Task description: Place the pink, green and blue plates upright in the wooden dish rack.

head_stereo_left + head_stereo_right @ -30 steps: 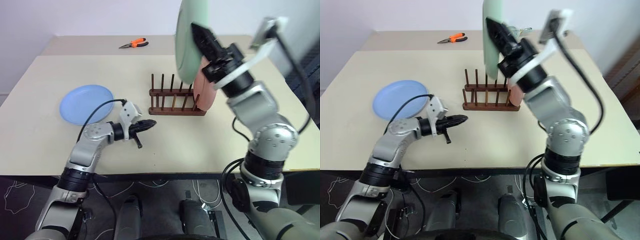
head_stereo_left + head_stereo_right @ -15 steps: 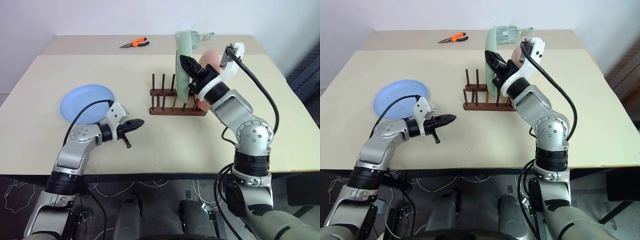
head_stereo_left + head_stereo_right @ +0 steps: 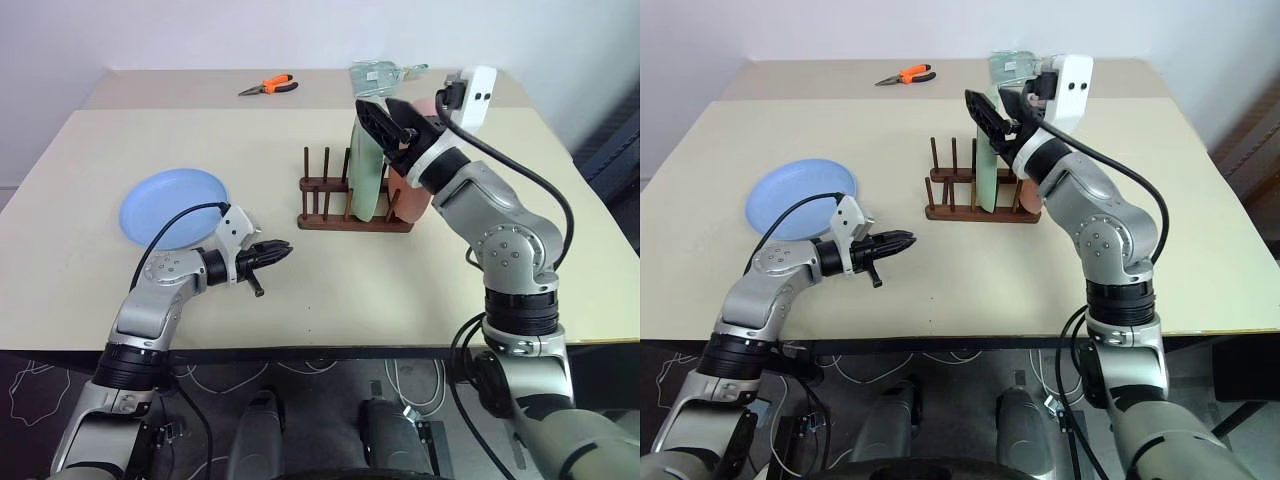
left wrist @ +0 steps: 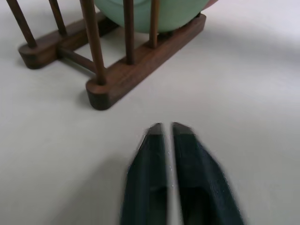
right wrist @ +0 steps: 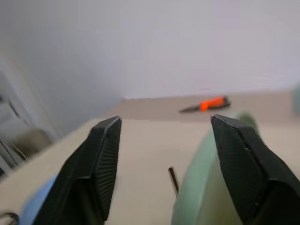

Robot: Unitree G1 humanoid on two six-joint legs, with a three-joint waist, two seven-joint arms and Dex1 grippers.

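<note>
The green plate (image 3: 365,178) stands upright between the pegs of the wooden dish rack (image 3: 330,218). The pink plate (image 3: 412,190) stands just behind it at the rack's right end. My right gripper (image 3: 386,113) hovers over the green plate's top rim, open, its fingers (image 5: 101,159) wide apart and gripping nothing; the green rim (image 5: 199,187) shows below them. The blue plate (image 3: 172,205) lies flat at the table's left. My left gripper (image 3: 278,250) sits low between the blue plate and the rack, pointing at the rack, its fingertips (image 4: 157,133) a narrow gap apart and empty.
Orange-handled pliers (image 3: 268,87) lie at the far side of the table (image 3: 400,290). A clear glass object (image 3: 382,72) lies behind the rack. The rack's left slots (image 4: 93,47) hold nothing. Bare tabletop runs from the rack to the front edge.
The right gripper brought the green plate down from high above into the rack beside the pink plate, then opened and let go. The left gripper's fingers parted slightly.
</note>
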